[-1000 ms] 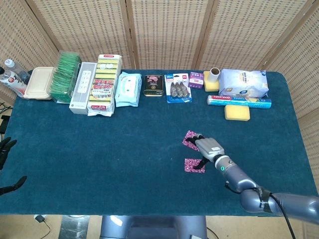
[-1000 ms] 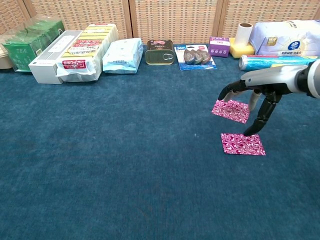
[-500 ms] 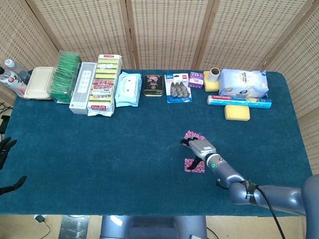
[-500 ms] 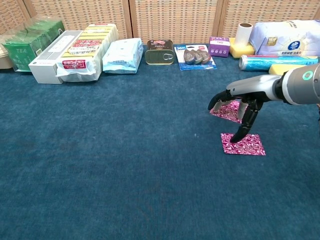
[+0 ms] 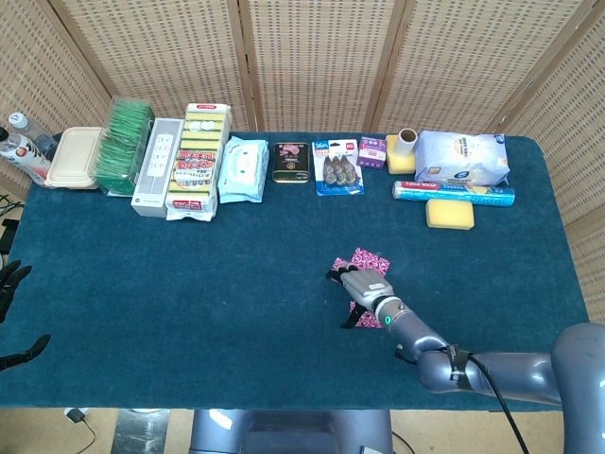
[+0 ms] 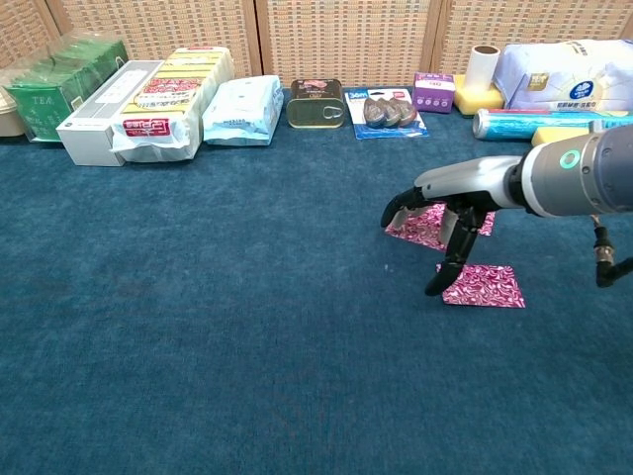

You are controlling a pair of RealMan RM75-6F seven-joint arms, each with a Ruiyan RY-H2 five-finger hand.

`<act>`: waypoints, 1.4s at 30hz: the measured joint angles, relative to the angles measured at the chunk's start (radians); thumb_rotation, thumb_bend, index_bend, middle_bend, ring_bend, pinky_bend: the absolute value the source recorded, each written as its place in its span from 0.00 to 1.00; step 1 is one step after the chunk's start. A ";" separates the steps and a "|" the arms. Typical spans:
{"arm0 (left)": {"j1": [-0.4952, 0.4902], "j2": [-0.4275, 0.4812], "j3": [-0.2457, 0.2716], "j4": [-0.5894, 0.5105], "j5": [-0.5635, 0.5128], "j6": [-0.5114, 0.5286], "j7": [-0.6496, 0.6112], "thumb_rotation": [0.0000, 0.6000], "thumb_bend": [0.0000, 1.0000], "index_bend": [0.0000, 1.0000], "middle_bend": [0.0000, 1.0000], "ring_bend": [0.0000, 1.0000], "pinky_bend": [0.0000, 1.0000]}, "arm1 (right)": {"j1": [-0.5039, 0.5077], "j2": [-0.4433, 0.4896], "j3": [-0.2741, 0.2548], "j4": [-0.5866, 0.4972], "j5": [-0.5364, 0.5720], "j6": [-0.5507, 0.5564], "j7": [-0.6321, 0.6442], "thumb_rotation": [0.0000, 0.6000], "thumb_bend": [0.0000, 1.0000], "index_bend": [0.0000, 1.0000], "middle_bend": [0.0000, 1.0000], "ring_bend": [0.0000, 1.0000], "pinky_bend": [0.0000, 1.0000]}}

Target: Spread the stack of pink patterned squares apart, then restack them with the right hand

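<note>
1. Squares of pink patterned material lie on the dark blue tablecloth (image 6: 198,327) toward the right-centre of the table. The chest view shows three patches: two overlapping far squares (image 6: 420,226) and a near square (image 6: 485,285), close together but with a strip of cloth between far and near.

2. That gap suggests the spreading part of the task is under way or done, since the pieces no longer lie in one stack. Whether any patch is more than one layer is too fine to tell.

3. The right hand (image 6: 442,213) reaches in from the right, palm down, over the squares. Its fingers are apart and arched downward, not wrapped round anything.

4. One fingertip (image 6: 435,288) comes down at the left edge of the near square. It seems placed there to pin or drag a thin sheet flat on cloth, which is hard to pinch. Actual contact cannot be confirmed.

5. Other fingertips (image 6: 389,218) hang at the left edge of the left far square, possibly touching it. The head view shows the hand (image 5: 360,288) covering most of the near piece.

6. The left hand (image 5: 11,280) sits at the far left edge of the table, barely in frame. It is open and empty.

7. Groceries line the back edge: a tin can (image 6: 316,104), a foil roll (image 6: 549,121), a yellow sponge (image 5: 449,214). They are well apart from the working area.
</note>
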 measured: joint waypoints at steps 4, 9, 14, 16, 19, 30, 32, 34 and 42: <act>0.000 0.001 0.000 0.002 0.001 0.001 -0.005 1.00 0.23 0.00 0.00 0.00 0.06 | 0.026 -0.014 -0.002 -0.019 0.027 0.016 -0.021 0.91 0.02 0.13 0.12 0.06 0.26; 0.000 0.002 0.001 0.004 0.005 0.001 -0.008 1.00 0.23 0.00 0.00 0.00 0.06 | 0.051 -0.029 -0.003 -0.045 0.048 0.042 -0.047 0.91 0.02 0.13 0.12 0.06 0.26; 0.002 0.004 0.001 0.005 0.007 0.005 -0.015 1.00 0.23 0.00 0.00 0.00 0.06 | 0.077 -0.041 -0.001 -0.072 0.073 0.074 -0.073 0.91 0.02 0.13 0.12 0.06 0.26; 0.002 0.004 0.001 0.007 0.008 0.007 -0.018 1.00 0.23 0.00 0.00 0.00 0.06 | 0.081 -0.039 0.002 -0.088 0.074 0.087 -0.077 0.91 0.02 0.13 0.12 0.06 0.26; 0.002 0.005 0.000 0.009 0.008 0.007 -0.021 1.00 0.23 0.00 0.00 0.00 0.06 | 0.078 -0.024 0.008 -0.123 0.054 0.113 -0.079 0.91 0.02 0.13 0.07 0.03 0.21; 0.003 0.005 0.001 0.007 0.011 0.009 -0.018 1.00 0.23 0.00 0.00 0.00 0.06 | -0.022 0.041 -0.026 -0.265 -0.222 0.372 -0.129 0.90 0.03 0.16 0.00 0.00 0.06; 0.003 0.005 0.001 0.007 0.011 0.010 -0.018 1.00 0.23 0.00 0.00 0.00 0.06 | -0.064 0.045 -0.049 -0.279 -0.292 0.435 -0.139 0.91 0.04 0.19 0.00 0.00 0.06; 0.003 0.005 0.001 0.006 0.012 0.009 -0.017 1.00 0.23 0.00 0.00 0.00 0.06 | -0.110 0.047 -0.073 -0.282 -0.356 0.490 -0.147 0.91 0.04 0.22 0.00 0.00 0.06; 0.003 0.002 0.003 0.002 0.015 0.008 -0.003 1.00 0.23 0.00 0.00 0.00 0.06 | -0.242 0.007 -0.111 -0.197 -0.458 0.596 -0.167 0.91 0.10 0.29 0.00 0.00 0.06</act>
